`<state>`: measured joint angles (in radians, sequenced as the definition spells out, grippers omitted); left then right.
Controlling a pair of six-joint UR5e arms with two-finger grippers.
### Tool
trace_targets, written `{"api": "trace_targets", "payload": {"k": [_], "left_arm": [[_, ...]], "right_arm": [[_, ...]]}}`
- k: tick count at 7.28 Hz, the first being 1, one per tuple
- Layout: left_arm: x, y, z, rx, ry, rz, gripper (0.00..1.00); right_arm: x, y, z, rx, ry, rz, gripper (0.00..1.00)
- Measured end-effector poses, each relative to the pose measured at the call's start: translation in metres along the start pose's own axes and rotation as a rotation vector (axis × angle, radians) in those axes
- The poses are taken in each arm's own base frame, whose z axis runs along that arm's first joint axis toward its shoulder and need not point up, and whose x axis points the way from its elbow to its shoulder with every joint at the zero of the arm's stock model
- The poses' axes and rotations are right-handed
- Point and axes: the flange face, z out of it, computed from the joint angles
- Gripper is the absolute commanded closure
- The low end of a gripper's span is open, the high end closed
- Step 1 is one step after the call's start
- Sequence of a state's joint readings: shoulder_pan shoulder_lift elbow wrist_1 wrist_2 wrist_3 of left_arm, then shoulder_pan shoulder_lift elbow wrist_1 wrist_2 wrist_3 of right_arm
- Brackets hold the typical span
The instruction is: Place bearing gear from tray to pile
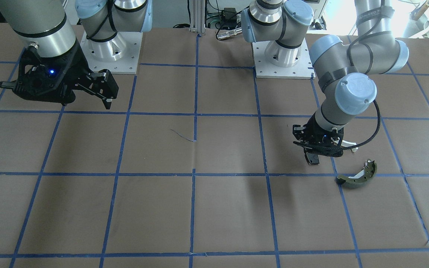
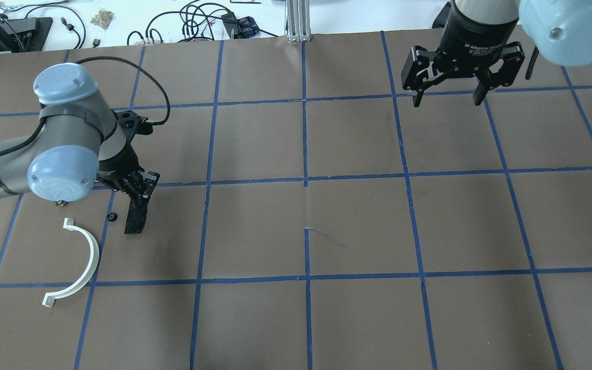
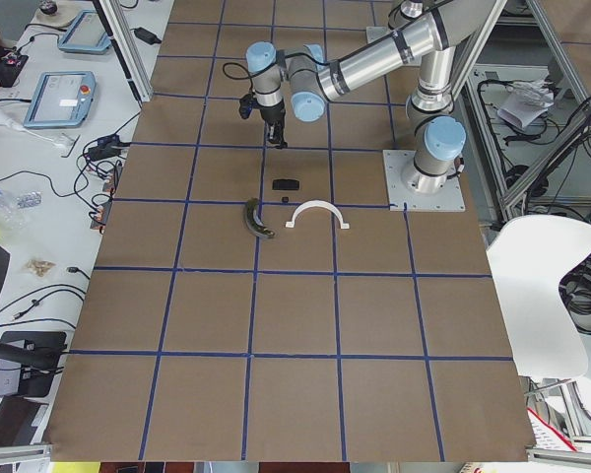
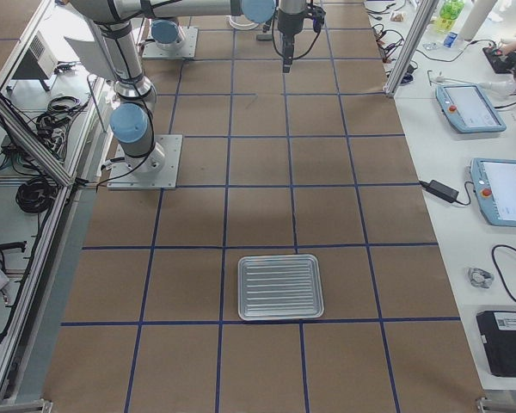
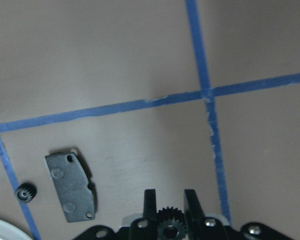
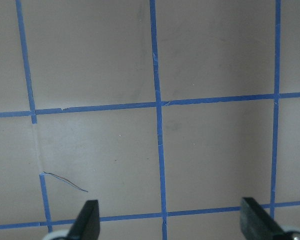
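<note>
My left gripper [image 5: 167,202] is shut on a small black bearing gear [image 5: 167,222], held low over the table. It hangs over the pile: a black rectangular pad [image 5: 70,186] lies just to its left, with a second small gear [image 5: 24,192] beyond it. In the overhead view the left gripper [image 2: 139,199] is above the pad [image 2: 135,220], beside the white half-ring clip [image 2: 77,262]. The olive-green brake shoe [image 1: 358,175] lies near it. My right gripper [image 2: 447,95] is open and empty, high at the far right.
A ribbed metal tray [image 4: 279,286] sits far off at the table's right end, with nothing showing in it. Blue tape lines grid the brown table [image 2: 306,226]. Cables and gear lie beyond the far edge.
</note>
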<state>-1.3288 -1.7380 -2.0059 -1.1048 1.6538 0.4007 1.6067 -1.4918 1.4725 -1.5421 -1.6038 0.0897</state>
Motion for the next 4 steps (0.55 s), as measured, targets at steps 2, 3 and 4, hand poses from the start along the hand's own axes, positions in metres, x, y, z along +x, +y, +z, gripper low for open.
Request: {"api": "trace_targets", "payload": {"k": [2, 3, 4], "left_arm": [[-0.053, 0.035, 0.045, 0.035, 0.007, -0.02, 1.0], [-0.061, 0.045, 0.062, 0.063, -0.003, -0.034, 1.0], [-0.065, 0.05, 0.07, 0.082, -0.011, -0.043, 1.0]], "right_arm": [[0.0, 0.0, -0.005, 0.005, -0.002, 0.001, 0.0], [0.0, 0.001, -0.006, 0.007, -0.002, 0.0, 0.0], [0.0, 0.002, -0.007, 0.009, -0.003, 0.001, 0.0]]}}
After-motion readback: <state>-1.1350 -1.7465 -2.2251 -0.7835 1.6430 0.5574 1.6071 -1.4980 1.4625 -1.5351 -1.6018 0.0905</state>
